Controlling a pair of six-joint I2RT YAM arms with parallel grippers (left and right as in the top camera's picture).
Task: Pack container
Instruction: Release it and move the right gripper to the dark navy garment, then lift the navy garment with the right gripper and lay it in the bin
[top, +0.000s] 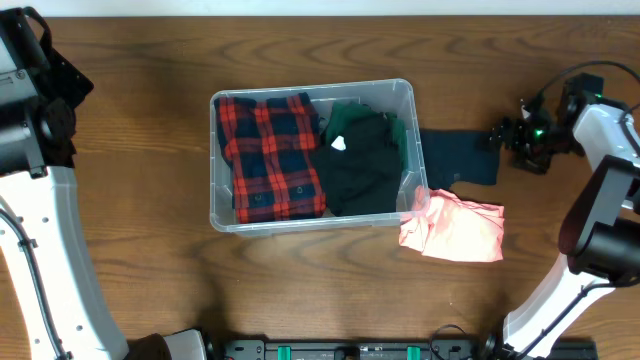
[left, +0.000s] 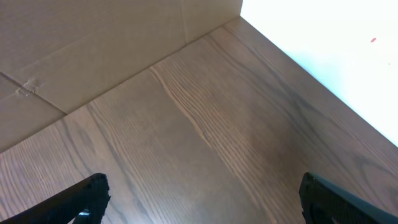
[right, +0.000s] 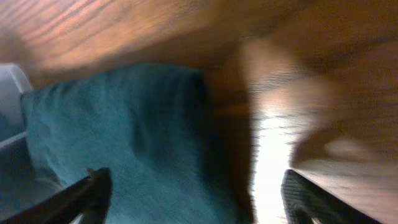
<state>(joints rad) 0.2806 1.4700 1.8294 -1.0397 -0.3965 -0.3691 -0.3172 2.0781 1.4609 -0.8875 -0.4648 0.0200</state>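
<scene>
The clear container (top: 310, 88) stands mid-table. A red plaid garment (top: 272, 155) fills its left half and a dark green one (top: 362, 160) its right. A dark teal garment (top: 458, 156) lies beside the right wall on the table. My right gripper (top: 502, 134) sits at that garment's far end. In the blurred right wrist view the right gripper (right: 196, 196) is open, and its fingers straddle the teal cloth's (right: 124, 137) edge. The left gripper (left: 203, 185) is open over bare wood, holding nothing.
A pink garment (top: 455, 230) lies on the table at the container's front right corner, one end under the rim. The left arm (top: 30, 110) rises at the far left. A cardboard wall (left: 93, 43) backs the table in the left wrist view.
</scene>
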